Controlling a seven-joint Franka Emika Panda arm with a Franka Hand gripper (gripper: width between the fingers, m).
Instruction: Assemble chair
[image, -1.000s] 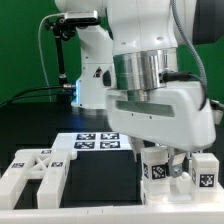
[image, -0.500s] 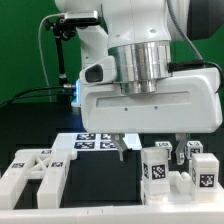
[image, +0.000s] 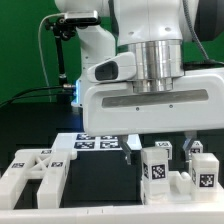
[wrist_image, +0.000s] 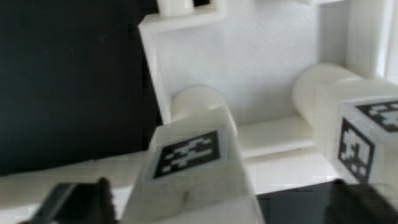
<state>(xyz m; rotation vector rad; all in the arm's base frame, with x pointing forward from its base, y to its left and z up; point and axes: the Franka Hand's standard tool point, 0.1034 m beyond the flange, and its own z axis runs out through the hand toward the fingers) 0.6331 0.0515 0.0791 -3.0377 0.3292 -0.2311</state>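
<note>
The gripper (image: 160, 147), fingers spread apart, is shown just above the tagged chair legs (image: 157, 170) at lower right.

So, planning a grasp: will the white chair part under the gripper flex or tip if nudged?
Probably stiff: the white chair part looks like chunky solid blocks. Its upright posts could tip if pushed high. Matte faces likely grip fairly well.

robotics laboratory, indicated by: fixed white robot arm (image: 150, 95) over a black bench (image: 105, 185), tagged marker board (image: 100, 143), green backdrop (image: 20, 60), exposed cabling (image: 44, 45).
</note>
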